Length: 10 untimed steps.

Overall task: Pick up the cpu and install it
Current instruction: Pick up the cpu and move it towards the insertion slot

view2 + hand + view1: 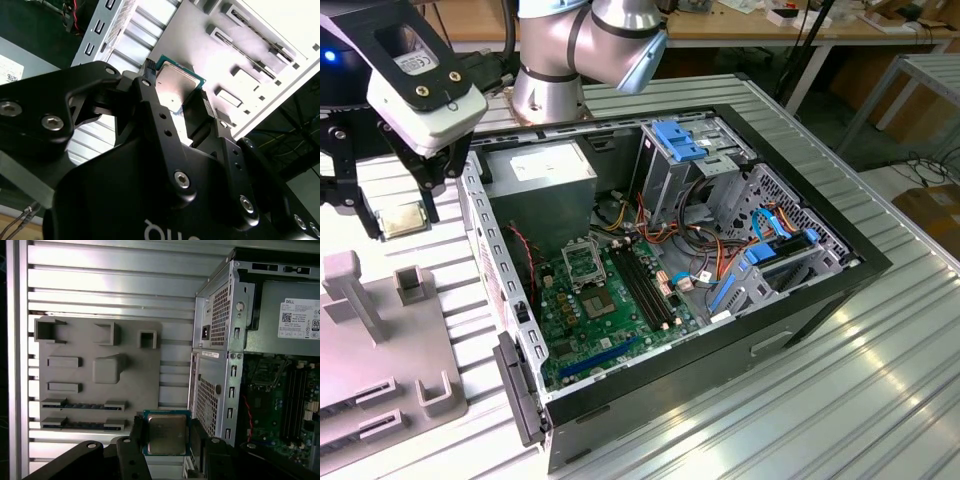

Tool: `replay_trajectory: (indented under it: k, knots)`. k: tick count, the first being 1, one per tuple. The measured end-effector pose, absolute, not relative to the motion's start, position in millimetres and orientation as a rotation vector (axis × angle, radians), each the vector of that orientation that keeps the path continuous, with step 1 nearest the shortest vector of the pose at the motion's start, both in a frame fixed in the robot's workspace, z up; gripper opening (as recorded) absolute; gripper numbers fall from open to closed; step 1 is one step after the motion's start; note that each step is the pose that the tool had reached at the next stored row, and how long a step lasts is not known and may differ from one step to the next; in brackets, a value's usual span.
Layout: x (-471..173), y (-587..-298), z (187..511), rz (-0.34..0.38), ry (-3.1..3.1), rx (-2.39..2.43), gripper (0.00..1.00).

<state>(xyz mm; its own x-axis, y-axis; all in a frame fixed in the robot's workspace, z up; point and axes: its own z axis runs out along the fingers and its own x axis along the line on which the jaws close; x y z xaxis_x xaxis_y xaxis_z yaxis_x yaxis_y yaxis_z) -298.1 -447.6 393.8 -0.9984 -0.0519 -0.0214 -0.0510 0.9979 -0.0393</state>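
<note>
The cpu [166, 434], side edges hidden by the fingers, sits clamped in the gripper [403, 222] over the table [880, 400], between fixture [130, 385] and open case [670, 400], whose socket is in open view.

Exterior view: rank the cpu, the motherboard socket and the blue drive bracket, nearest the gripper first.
1. The cpu, held in the gripper, outside the case.
2. The socket, on the motherboard inside the case.
3. The blue drive bracket, across the case, toward the exterior view's right.
</note>
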Motion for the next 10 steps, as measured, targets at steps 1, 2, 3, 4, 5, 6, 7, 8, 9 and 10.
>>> replay_trajectory:
  k: [1,2,3,4,5,6,7,8,9,10]
  knots:
    - [-297.6,-447.6,393.7,-0.060,3.117,-0.080,0.47]
    - [-297.1,-447.6,393.7,-0.060,3.117,-0.080,0.47]
    - [-296.6,-447.6,393.7,-0.061,3.117,-0.080,0.47]
    - [-296.1,-447.6,393.7,-0.061,3.117,-0.080,0.47]
    - [-295.7,-447.6,393.7,-0.061,3.117,-0.080,0.47]
    - [-295.1,-447.6,393.7,-0.061,3.117,-0.080,0.47]
    - [-294.6,-447.6,393.6,-0.061,3.117,-0.080,0.47]
    - [-294.1,-447.6,393.6,-0.061,3.117,-0.080,0.47]
    - [-293.4,-447.5,393.6,-0.061,3.117,-0.080,0.47]
    - [-292.8,-447.5,393.5,-0.060,3.116,-0.080,0.47]
